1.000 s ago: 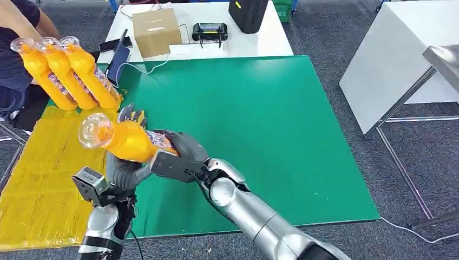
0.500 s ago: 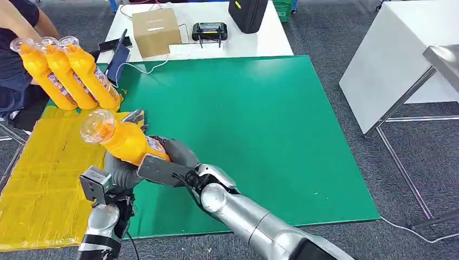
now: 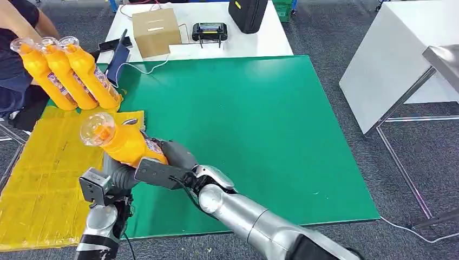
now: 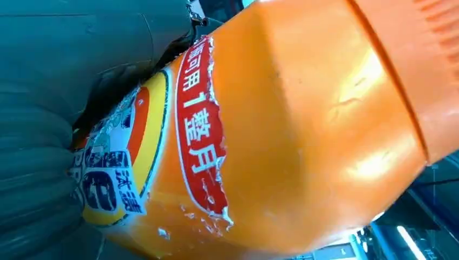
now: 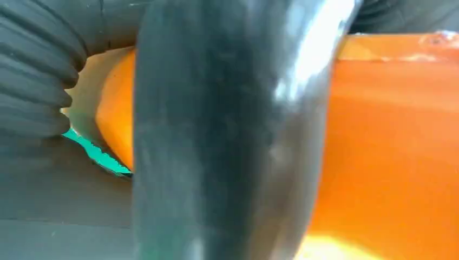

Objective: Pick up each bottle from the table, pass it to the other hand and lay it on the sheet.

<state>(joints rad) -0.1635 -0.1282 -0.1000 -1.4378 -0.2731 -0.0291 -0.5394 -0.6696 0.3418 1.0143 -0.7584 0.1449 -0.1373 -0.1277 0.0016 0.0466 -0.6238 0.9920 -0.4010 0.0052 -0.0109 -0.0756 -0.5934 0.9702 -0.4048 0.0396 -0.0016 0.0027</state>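
Bottle point(image 3: 123, 142) between both hands

On the white surface point(image 3: 260, 38) behind you sit a cardboard box point(image 3: 156, 31), a controller point(image 3: 209, 31) and a black case point(image 3: 248, 13)

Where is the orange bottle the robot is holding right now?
In the head view, the orange bottle is up off the table on the left side, between the left robot hand and the right robot hand, above the edge where yellow sheet meets green mat.

The bottle point(image 4: 303, 135) is shiny orange plastic with a torn paper label point(image 4: 162, 157); the yellow sheet point(image 3: 48, 179) looks crinkly.
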